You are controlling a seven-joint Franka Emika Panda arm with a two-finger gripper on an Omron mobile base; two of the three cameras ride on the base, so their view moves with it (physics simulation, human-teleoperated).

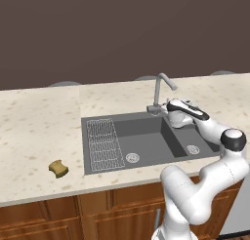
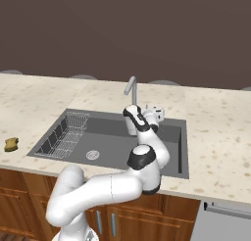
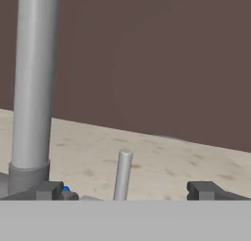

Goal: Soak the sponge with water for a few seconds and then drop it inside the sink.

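Note:
The mustard-yellow sponge (image 1: 58, 169) (image 2: 11, 144) lies on the speckled counter, left of the dark grey sink (image 1: 146, 131) (image 2: 110, 132) and far from my hand. My gripper (image 1: 162, 109) (image 2: 157, 111) (image 3: 130, 191) is open at the foot of the grey gooseneck faucet (image 1: 160, 90) (image 2: 132, 90) (image 3: 32, 88), behind the basins. In the hand view, the faucet's small upright lever (image 3: 122, 175) stands between my two spread fingertips (image 3: 49, 190), touching neither. I hold nothing. No water is in view at the spout.
A ribbed wire drainboard (image 1: 104, 144) (image 2: 68, 132) fills the sink's left section. Round drains (image 1: 132, 157) sit in the basins. A dark wall rises behind the counter, and wooden cabinets (image 1: 49, 219) run below it.

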